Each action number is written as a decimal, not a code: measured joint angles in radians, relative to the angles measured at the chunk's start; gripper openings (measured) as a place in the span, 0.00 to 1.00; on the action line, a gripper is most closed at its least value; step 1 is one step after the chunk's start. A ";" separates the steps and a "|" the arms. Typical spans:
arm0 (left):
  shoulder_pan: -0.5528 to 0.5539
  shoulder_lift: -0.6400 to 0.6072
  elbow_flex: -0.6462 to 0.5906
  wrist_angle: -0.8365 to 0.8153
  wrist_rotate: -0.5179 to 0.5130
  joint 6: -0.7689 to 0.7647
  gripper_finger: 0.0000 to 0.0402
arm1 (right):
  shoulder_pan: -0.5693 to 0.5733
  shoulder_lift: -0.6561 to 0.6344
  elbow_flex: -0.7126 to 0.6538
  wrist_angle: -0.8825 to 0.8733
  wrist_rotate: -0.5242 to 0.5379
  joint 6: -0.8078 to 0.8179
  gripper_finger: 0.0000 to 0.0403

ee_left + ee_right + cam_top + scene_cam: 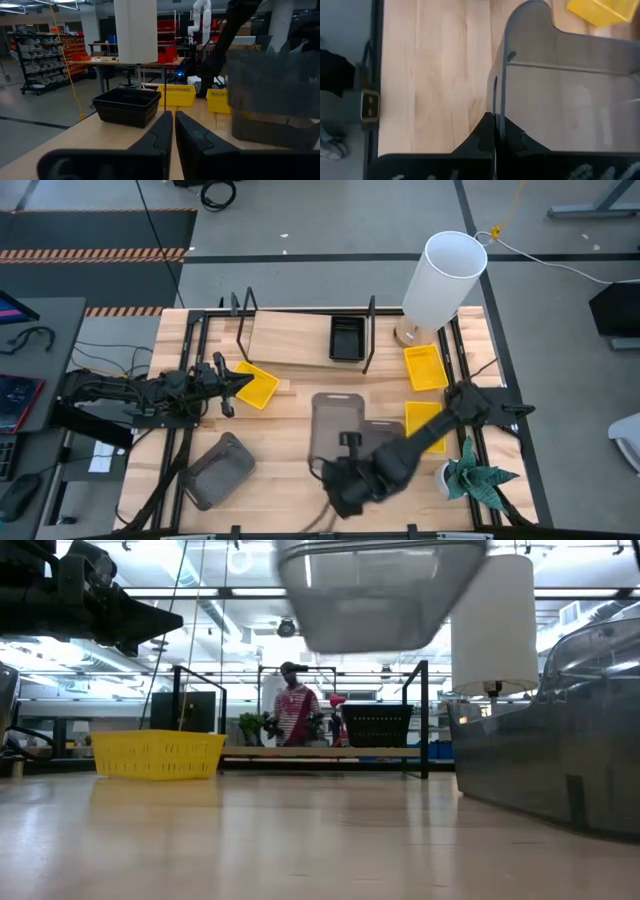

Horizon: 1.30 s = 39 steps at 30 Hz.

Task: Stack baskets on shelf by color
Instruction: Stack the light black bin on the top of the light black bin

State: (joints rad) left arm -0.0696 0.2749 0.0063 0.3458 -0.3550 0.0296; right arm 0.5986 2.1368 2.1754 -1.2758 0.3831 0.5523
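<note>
Here the right gripper [496, 131] pinches the rim of a dark grey basket [335, 425], lifted at the frame's centre to be stacked on another grey one on the table, while the left gripper [173, 131], closed and empty, waits at left.

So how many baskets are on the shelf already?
Two: a nested pair of black baskets sits on the shelf. The right gripper is shut on a grey basket's rim, held above the table. Three yellow baskets and two other grey ones wait.
</note>
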 joint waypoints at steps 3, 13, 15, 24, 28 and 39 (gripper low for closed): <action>0.000 0.000 0.000 0.000 0.000 0.000 0.08 | 0.056 0.002 0.000 -0.080 0.039 0.085 0.00; 0.000 0.000 0.000 0.000 0.000 0.000 0.07 | 0.227 0.004 -0.066 -0.173 0.118 0.361 0.00; 0.000 0.000 0.000 0.000 0.000 0.000 0.06 | 0.249 0.004 -0.092 -0.173 0.120 0.382 0.00; 0.000 0.000 0.000 0.000 0.000 0.000 0.09 | 0.291 0.004 -0.210 -0.163 0.109 0.425 0.00; 0.000 0.000 0.000 0.000 0.000 0.000 0.08 | 0.292 0.004 -0.246 -0.159 0.086 0.425 0.01; 0.000 0.000 0.000 0.000 0.000 0.000 0.07 | 0.275 0.005 -0.261 -0.101 0.068 0.444 0.08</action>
State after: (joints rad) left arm -0.0692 0.2749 0.0063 0.3458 -0.3550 0.0296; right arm 0.8740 2.1418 1.9141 -1.3769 0.4508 0.9967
